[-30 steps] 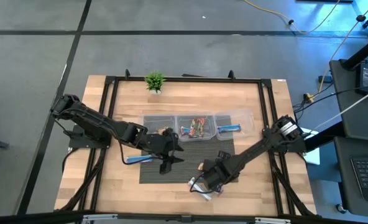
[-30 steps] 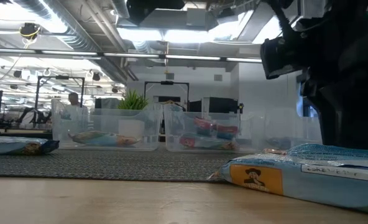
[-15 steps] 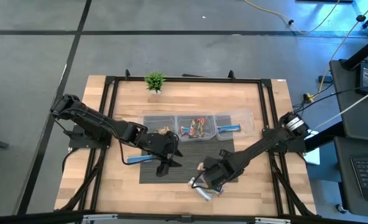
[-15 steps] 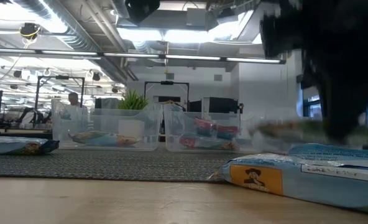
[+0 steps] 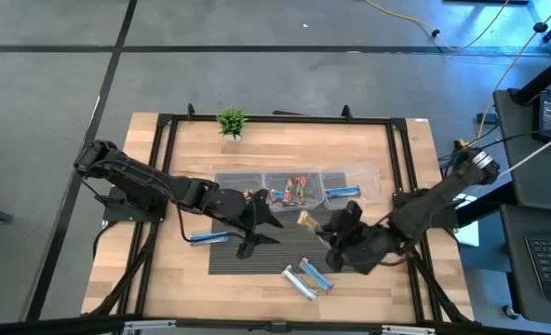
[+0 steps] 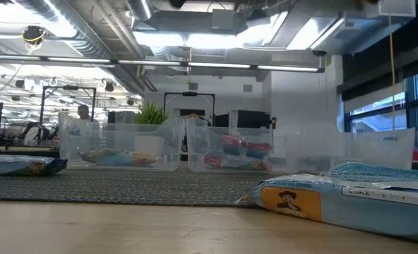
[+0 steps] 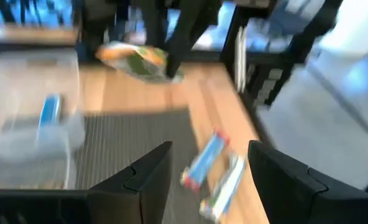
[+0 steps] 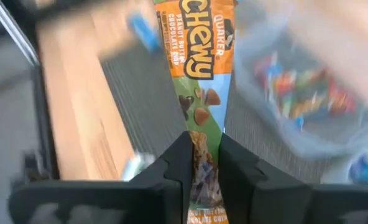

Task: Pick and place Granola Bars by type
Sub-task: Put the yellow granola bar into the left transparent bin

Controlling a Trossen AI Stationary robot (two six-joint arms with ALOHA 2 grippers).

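Observation:
My right gripper (image 8: pixel 204 168) is shut on an orange-and-green granola bar (image 8: pixel 199 81) and hangs above the mat's middle (image 5: pixel 317 225), near the middle bin (image 5: pixel 292 189). My left gripper (image 7: pixel 209 180) is open and empty over the mat's left part (image 5: pixel 257 223). Two silvery-blue bars (image 5: pixel 308 277) lie flat at the mat's near edge; one fills the low view's right (image 6: pixel 343 194). A blue bar (image 5: pixel 206 238) lies flat on the mat's left edge. The left bin (image 6: pixel 124 144) holds a bar, the middle bin multicoloured bars, and the right bin (image 5: pixel 350 186) a blue bar. My right gripper pinches the orange-and-green bar between its two fingers (image 8: pixel 178 162) at one end of the wrapper (image 8: pixel 201 146). The fingers lie along the bar, which sticks out past their tips. In the high view the bar (image 5: pixel 305 221) is lifted clear of the mat.
Three clear bins stand in a row along the mat's far edge. A small green plant (image 5: pixel 231 121) stands at the table's far edge. A black frame (image 5: pixel 164 121) borders the table. Bare wood (image 5: pixel 192 279) lies near-left of the mat.
My right gripper has risen from beside the two bars at the mat's near edge and swung toward the far edge and the bins, carrying the orange-and-green bar clear of the mat; it has left the low view. My left gripper has edged slightly toward the bins.

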